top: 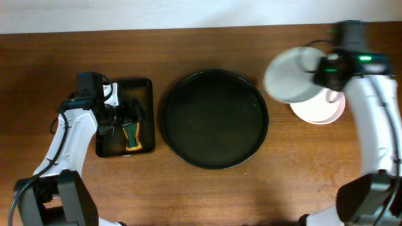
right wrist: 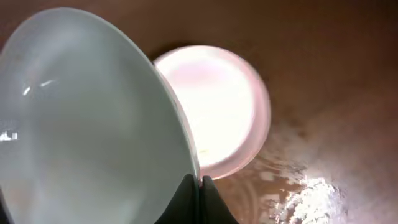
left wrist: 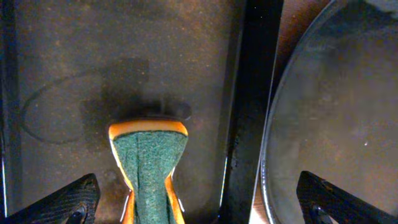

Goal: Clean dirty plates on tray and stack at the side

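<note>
Now, right gripper [right wrist: 200, 194] tight on a tilted plate [right wrist: 93, 124], left gripper [left wrist: 202, 200] spread wide above sponge [left wrist: 149, 171].

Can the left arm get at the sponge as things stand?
Probably yes: the left end effector hangs open just above the sponge in the small rectangular tray, with nothing between them.

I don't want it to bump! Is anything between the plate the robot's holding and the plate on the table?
Nothing visible. The right gripper pinches the held plate by its rim, and the table plate below it has nothing on top.
</note>
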Robot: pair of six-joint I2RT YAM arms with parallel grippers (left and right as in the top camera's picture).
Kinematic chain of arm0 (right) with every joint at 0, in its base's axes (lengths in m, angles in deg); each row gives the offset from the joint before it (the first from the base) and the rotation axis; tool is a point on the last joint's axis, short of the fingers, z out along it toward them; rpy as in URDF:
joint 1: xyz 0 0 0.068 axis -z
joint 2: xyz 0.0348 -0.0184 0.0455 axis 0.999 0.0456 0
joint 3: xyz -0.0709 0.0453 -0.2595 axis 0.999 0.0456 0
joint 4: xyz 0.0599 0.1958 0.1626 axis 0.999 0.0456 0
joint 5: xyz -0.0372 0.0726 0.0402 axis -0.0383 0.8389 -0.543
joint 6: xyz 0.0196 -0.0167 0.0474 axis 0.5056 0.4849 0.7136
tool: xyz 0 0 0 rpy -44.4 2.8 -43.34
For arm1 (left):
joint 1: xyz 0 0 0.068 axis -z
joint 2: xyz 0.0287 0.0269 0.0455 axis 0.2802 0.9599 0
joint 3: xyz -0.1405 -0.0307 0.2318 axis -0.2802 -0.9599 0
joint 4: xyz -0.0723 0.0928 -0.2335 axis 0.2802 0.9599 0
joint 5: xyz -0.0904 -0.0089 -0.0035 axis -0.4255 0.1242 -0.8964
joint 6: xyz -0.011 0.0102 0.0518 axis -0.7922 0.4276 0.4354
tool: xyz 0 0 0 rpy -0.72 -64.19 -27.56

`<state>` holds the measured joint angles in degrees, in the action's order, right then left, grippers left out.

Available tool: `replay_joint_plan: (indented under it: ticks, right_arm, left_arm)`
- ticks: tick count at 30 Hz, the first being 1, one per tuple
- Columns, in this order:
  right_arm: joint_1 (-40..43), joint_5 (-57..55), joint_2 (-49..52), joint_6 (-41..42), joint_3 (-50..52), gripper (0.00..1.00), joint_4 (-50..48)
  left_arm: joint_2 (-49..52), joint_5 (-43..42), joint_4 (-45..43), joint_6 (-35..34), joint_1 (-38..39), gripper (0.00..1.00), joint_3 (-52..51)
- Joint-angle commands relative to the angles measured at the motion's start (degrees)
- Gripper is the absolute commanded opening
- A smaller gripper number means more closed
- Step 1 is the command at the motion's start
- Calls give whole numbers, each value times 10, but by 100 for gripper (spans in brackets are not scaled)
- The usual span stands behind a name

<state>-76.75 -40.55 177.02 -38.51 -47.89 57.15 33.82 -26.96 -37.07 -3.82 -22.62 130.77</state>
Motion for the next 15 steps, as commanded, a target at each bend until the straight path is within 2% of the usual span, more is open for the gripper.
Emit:
replay_joint_plan:
  ticks: [1,4,7,9,10,11,12,15]
  right_arm:
    - [118,139,24,2,25,4,-14]
    - [175,143,47,2,64,4,-55]
    - [188,144,60,-2,108,5,-108]
    - [178,146,68,-2,119,13,-124]
    - [174,146,69,-2,119,33,-123]
    - [168,150,69,-2,118,69,-122]
    - [160,178,69,-16,116,87,-119]
    - [130,250,69,-94,90,92,-76]
  left_arm:
    - [-10,-7,0,3,-2,99,8]
    - [-10,-7,0,3,-2,99,8]
    - [-10,-7,0,3,-2,99,8]
    - [-10,-7,0,3,-2,99,8]
    - [-10,-7,0,3,-2,99,8]
    - [-10,-7,0,3,-2,100,8]
    - [-10,-7,0,3,-2,99,8]
    - [-10,-7,0,3,-2,99,8]
